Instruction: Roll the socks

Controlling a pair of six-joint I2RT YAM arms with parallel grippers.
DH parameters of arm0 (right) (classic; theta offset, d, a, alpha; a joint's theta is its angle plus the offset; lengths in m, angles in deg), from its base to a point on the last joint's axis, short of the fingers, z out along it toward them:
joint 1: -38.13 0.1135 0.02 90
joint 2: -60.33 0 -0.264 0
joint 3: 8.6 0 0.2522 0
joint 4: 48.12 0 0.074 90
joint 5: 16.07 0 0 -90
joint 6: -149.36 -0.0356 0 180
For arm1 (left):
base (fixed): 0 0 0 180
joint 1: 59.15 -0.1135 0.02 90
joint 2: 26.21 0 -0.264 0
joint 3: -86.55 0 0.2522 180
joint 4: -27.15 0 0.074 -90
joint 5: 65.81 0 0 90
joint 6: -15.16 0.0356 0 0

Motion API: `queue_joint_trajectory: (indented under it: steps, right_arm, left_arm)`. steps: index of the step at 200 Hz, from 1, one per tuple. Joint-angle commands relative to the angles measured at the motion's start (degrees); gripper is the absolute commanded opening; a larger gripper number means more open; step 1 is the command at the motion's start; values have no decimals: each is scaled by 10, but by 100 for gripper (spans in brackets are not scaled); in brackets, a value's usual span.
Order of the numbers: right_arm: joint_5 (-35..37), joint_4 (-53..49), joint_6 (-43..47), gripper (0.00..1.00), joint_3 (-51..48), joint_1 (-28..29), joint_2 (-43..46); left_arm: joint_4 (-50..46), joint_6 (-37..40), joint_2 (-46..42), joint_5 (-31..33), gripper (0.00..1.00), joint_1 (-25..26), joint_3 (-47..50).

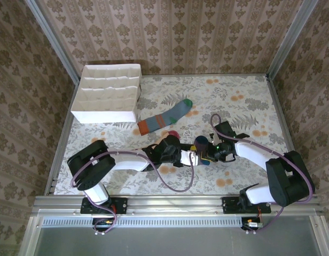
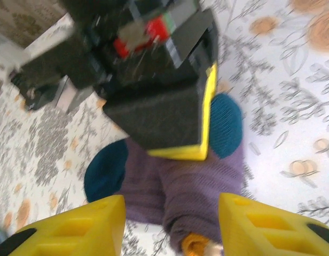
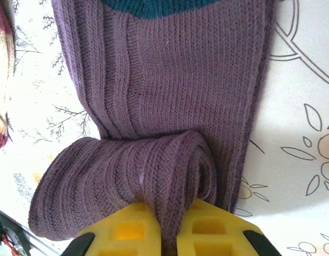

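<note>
Right wrist view: my right tool is pinched shut on the purple sock. Its two yellow fingers squeeze a fold of the rolled end between them. The roll lies across the sock's flat length, which runs away from me over the flowered counter to a teal band at the top edge. The peach sock with maroon stripes peeks in at the left edge, apart from the purple one.

In the left wrist view, my left tool stands open, one yellow finger on either side of the purple roll. I cannot tell whether either pad touches it. My right tool's black and yellow finger sits on the sock just beyond, teal patches showing to both sides.

From the top external view, both tools meet near the counter's front centre. The grey-blue sock lies flat behind them, beside the white partitioned box.
</note>
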Motion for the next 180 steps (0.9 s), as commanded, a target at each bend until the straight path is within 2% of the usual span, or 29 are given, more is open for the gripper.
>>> queue_joint_trajectory:
  steps: [1, 75, 87, 95, 116, 125, 138, 149, 180]
  right_arm:
    - [57, -51, 11, 5, -18, -4, -33]
    - [33, -55, 18, 5, -14, -5, -38]
    - [23, -52, 20, 5, -14, -6, -38]
    - [16, -48, 20, 6, -14, -6, -36]
    - [-2, -37, 25, 19, -14, -7, -16]
    - [-5, -34, 26, 27, -13, -8, -10]
    - [-11, -30, 27, 41, -15, -13, 33]
    - [-10, -31, 24, 47, -18, -18, 59]
    - [9, -34, 15, 51, -41, -31, 143]
  left_arm:
    - [-72, 6, -1, -37, 41, 9, -17]
    - [-79, 24, 97, -24, 45, 3, -74]
    - [-99, 26, 116, -26, 42, 2, -89]
    - [-122, 23, 122, -32, 35, 1, -101]
    - [-200, -5, 122, -68, 9, -6, -135]
    - [-240, -19, 124, -88, 3, -11, -153]
    - [-288, -39, 130, -121, 1, -19, -175]
    - [-320, -60, 135, -152, 0, -28, -191]
    - [-387, -120, 163, -237, 1, -46, -236]
